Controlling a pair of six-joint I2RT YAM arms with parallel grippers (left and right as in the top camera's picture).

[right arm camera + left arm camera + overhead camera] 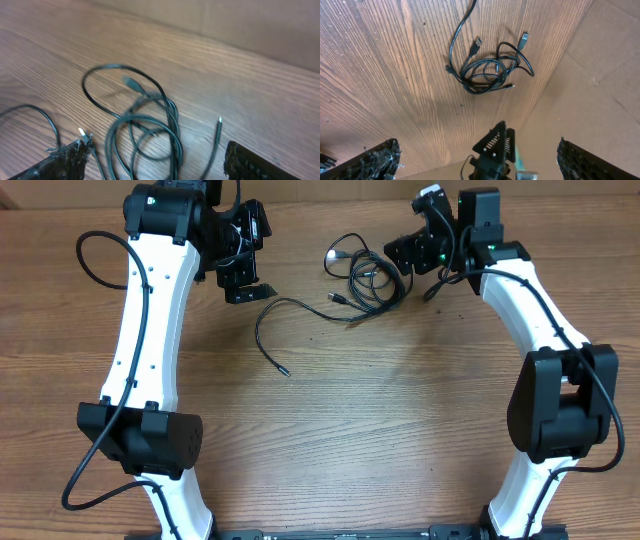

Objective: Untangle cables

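Even bright light, soft shadows, right wrist view motion-blurred

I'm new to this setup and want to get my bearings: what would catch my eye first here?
A loose tangle of thin black cables lies on the far side of the wooden table, with one cord trailing out in a long curve. The left gripper and the right gripper flank the tangle, both with jaws open.
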